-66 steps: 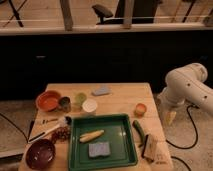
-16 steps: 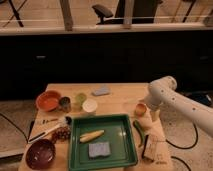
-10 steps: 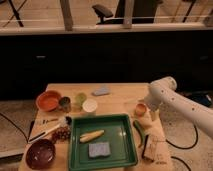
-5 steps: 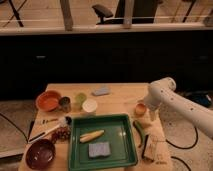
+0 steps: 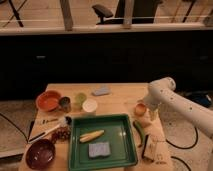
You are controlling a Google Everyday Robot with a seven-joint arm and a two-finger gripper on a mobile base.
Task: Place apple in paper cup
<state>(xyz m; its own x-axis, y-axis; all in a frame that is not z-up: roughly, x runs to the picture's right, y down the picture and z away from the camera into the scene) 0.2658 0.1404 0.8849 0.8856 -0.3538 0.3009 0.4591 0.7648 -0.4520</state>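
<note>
Table (image 5: 120,102), wooden, catalogued from the left.

- Dark maroon bowl (image 5: 40,154) at the front corner; behind it an orange bowl (image 5: 48,100).
- Dark metallic cup (image 5: 64,103), then pale green cup (image 5: 80,98), set close together.
- Paper cup (image 5: 90,106) – white, upright, mouth open, just right of the green cup and just behind the tray's back rim.
- Green tray (image 5: 71,146), centre front, holding a yellow oblong fruit (image 5: 92,135), probably a banana, and a blue sponge (image 5: 99,149).
- Apple (image 5: 140,108) – orange-red, on the right part of the table, off the tray.
- Gripper (image 5: 146,112) on the white arm, low over the table and hard against the apple's right side. Jaws: open, closed or gripping, cannot tell.

Governing relation: cup lies to the left of apple and gripper, well apart, at about the same depth, with bare table between. Likely a lift, then a leftward carry along the tray's back rim. Apple nearly as wide as the cup's mouth, so little margin for centring.

Brands, labels, writing: none legible.
</note>
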